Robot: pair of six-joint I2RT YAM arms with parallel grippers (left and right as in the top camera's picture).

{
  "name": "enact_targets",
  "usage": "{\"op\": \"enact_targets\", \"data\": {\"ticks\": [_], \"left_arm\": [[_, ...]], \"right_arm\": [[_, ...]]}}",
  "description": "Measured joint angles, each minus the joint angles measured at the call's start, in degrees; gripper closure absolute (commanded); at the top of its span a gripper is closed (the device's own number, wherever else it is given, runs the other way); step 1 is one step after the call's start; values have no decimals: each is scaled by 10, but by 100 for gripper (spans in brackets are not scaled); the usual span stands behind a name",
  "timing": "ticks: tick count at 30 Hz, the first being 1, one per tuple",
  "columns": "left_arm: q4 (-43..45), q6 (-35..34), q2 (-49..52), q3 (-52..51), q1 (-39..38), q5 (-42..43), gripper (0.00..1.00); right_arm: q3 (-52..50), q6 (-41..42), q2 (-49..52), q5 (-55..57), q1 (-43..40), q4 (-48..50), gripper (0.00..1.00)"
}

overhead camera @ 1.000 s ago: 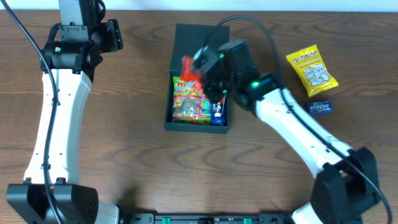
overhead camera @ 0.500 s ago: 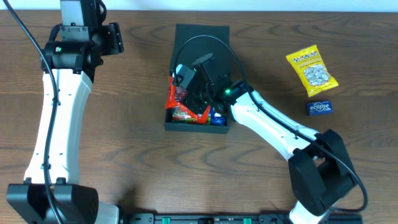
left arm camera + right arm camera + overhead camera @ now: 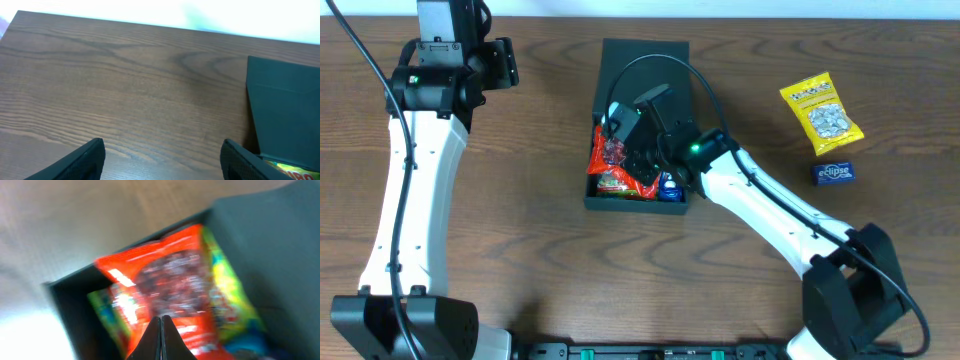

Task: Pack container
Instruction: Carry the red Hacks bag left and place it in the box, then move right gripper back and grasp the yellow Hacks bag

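Table: I saw a dark brown wooden table with a clear grain under both arms.
Container: the dark teal-green container stood in the middle of the table. Its near wall faced the arm bases, and its flap lid lay open and flat on the far side.
Blue item: a small blue thing sat in the near right corner of the container. It was too small for me to name.
Red packet: a red snack packet lay on top inside the container, more to the left. It rested over a green and yellow candy packet.
Right gripper: the right gripper was low over the container, pointing at the red packet. Its two fingers were pressed together, with only a thin line between them. I could not tell whether they touched the packet.
Gum pack: a small blue eclipse pack lay on the table, well to the right of the container.
Yellow packet: a yellow snack packet lay tilted just beyond the eclipse pack.
Left gripper: the left gripper was at the far left, well apart from the container. Its fingers stood wide apart over the wood.
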Motion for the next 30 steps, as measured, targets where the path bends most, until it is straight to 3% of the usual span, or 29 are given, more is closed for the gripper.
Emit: {"op": "enact_targets", "data": {"ticks": [13, 20, 30], "left_arm": [[0, 2, 0, 0, 0, 0, 25], [0, 2, 0, 0, 0, 0, 25], [0, 2, 0, 0, 0, 0, 25]], "right_arm": [[0, -34, 56, -86, 0, -58, 99], [-1, -35, 121, 10, 0, -39, 99], [0, -26, 120, 70, 0, 17, 99]]}}
